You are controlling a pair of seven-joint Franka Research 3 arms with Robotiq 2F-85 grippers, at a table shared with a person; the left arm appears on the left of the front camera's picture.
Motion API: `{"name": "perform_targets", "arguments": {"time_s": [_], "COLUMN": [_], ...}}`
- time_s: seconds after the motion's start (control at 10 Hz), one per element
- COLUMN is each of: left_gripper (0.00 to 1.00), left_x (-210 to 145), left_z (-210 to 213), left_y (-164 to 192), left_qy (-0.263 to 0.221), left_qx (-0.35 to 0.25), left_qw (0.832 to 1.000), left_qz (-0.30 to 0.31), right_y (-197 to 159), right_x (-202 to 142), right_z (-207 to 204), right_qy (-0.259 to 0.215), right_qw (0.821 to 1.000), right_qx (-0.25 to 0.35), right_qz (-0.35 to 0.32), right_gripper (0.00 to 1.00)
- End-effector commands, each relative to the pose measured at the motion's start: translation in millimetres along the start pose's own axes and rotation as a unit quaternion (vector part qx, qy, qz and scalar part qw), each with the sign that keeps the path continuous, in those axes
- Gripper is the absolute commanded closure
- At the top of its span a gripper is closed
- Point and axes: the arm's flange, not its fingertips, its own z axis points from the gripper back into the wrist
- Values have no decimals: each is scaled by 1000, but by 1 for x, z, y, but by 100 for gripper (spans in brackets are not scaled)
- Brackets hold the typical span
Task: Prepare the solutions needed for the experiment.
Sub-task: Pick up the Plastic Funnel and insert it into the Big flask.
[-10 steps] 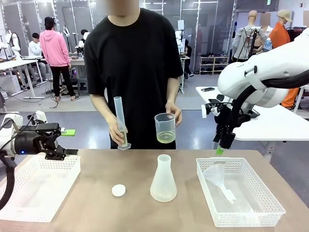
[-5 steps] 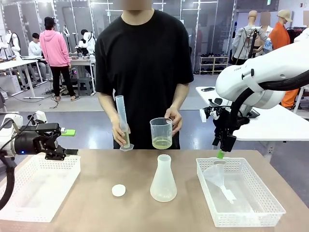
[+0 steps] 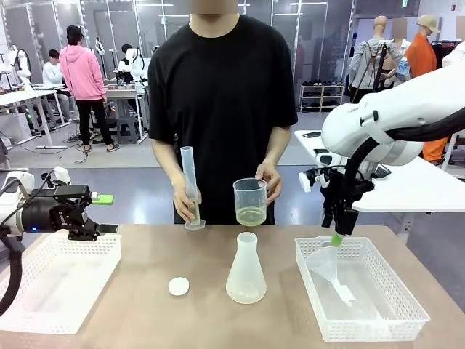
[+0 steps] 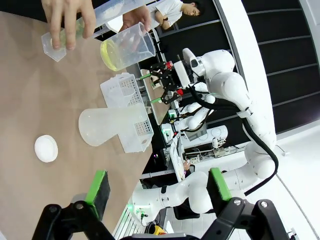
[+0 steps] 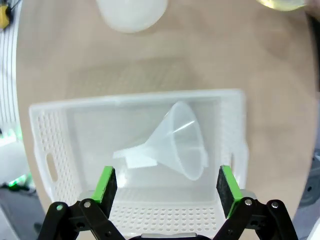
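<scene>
The solutions (image 3: 251,215) are a shallow pale yellow layer in a clear beaker (image 3: 250,199) that the person holds above the far table edge; their other hand holds a tall measuring cylinder (image 3: 190,185). The left wrist view shows the beaker (image 4: 125,47) and the cylinder (image 4: 85,27). An empty frosted conical flask (image 3: 245,269) stands mid-table, with a white cap (image 3: 179,286) to its left. My right gripper (image 3: 338,237) hangs open just above a clear funnel (image 3: 325,263) lying in the right basket (image 3: 407,305). In the right wrist view the funnel (image 5: 180,145) lies between the open fingers of the right gripper (image 5: 166,186). My left gripper (image 3: 107,214) is open over the left basket.
A white perforated basket (image 3: 58,280) sits at the left. In the left wrist view, the flask (image 4: 107,127), the cap (image 4: 46,148) and the right basket (image 4: 127,100) lie beyond my left gripper (image 4: 158,185). Other people and tables are far behind.
My right gripper has come down and slightly right, closer to the funnel. The person shifted the cylinder and the beaker a little to the right. The left arm has not moved.
</scene>
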Motion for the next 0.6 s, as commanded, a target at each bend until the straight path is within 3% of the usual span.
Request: {"name": "perform_targets", "arguments": {"time_s": [0.0,0.5], "left_gripper": [0,0], "left_x": [1,1], "left_z": [-2,-2], "left_y": [-2,-2], "left_qy": [-11,-11], "left_qx": [-15,-15], "left_qw": [1000,1000], "left_qz": [0,0], "right_y": [-12,-31], "right_x": [0,-1], "right_z": [-2,-32], "right_qy": [37,36], "right_qw": [997,994], "right_qx": [43,64], "right_qz": [43,83], "right_gripper": [0,0]}}
